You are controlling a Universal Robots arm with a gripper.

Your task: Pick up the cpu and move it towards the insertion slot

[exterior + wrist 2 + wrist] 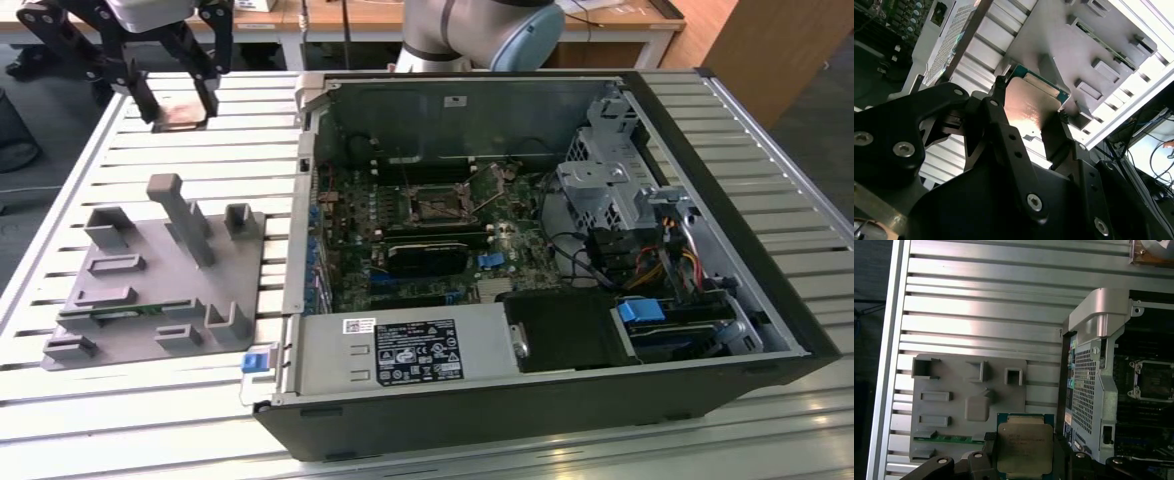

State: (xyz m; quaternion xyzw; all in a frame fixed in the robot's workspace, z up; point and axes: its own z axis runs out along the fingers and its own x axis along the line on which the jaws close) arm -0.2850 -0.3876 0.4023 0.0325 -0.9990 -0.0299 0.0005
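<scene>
The gripper is holding the chip in the air, lifted clear of the grey fixture and hanging over the slatted table just past the fixture's far end in the exterior view. Its two fingers are pinching the chip by opposite edges, leaving the metal top bare between them. The socket is sitting well apart from the fixture, inside the open computer case that is lying beside it, and nothing is resting in it. A green memory stick is lying in a groove of the fixture.

The chip is looking light, thin and stiff, so weight is hardly mattering. Its smooth metal top is probably slippery, and the underside is likely delicate. The rim is the sensible place to grip, as the fingers are doing, with the chip kept level so it is not sliding out.
</scene>
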